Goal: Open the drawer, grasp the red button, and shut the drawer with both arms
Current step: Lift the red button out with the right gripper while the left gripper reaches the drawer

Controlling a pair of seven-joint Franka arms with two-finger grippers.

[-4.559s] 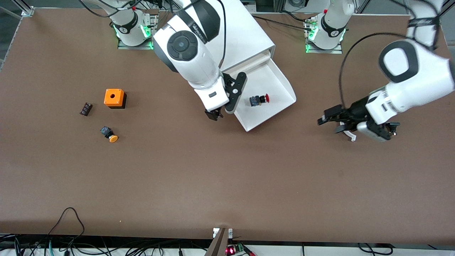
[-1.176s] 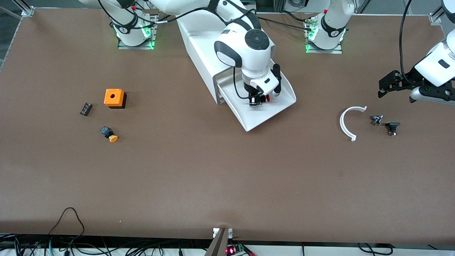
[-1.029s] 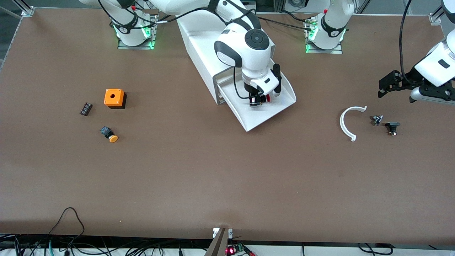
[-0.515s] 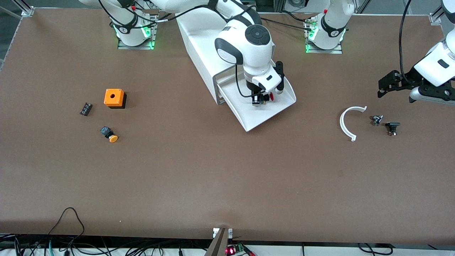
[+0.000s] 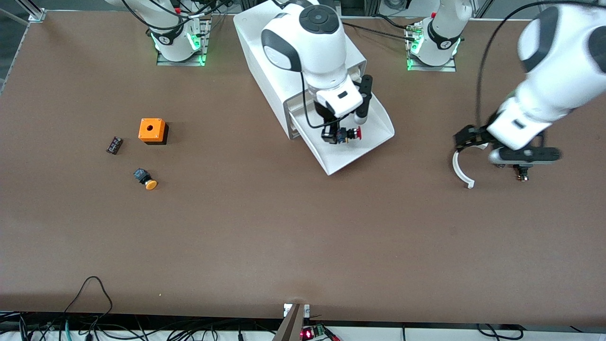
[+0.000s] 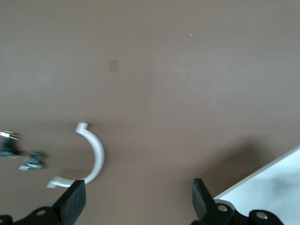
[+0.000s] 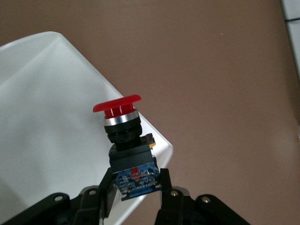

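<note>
The right claw (image 5: 337, 136) hangs over the open drawer (image 5: 374, 135), clenched on the button (image 5: 348, 135). In the right wrist view its two black fingers (image 7: 105, 187) pinch the blue-and-black body of the button (image 7: 125, 150), red cap pointing away from the wrist, with the white floor of the drawer (image 7: 42, 117) and its flared lip below. The button is lifted clear of the tray floor, held in the air above it.

The drawer stands pulled out of the white cabinet (image 5: 279, 71), its front lip pointing toward about five o'clock in the front view.

The left claw (image 5: 468, 139) is over the table (image 5: 303, 237) at the left arm's end, above the end of a white curved piece (image 5: 458, 168) that lies farther from the front camera. Its fingers are spread wide with nothing between them; in the left wrist view both black fingertips (image 6: 72, 204) frame bare table, the white curved piece (image 6: 93, 154) lies just past them, and a corner of the drawer (image 6: 267, 187) shows at four o'clock. A small black part (image 5: 522, 175) lies just beside the left claw, partly hidden under the arm.

Toward the right arm's end of the table sit an orange cube (image 5: 152, 130), a small dark block (image 5: 114, 145) at its eight o'clock, and an orange-capped button (image 5: 145, 179) nearer the front camera.
</note>
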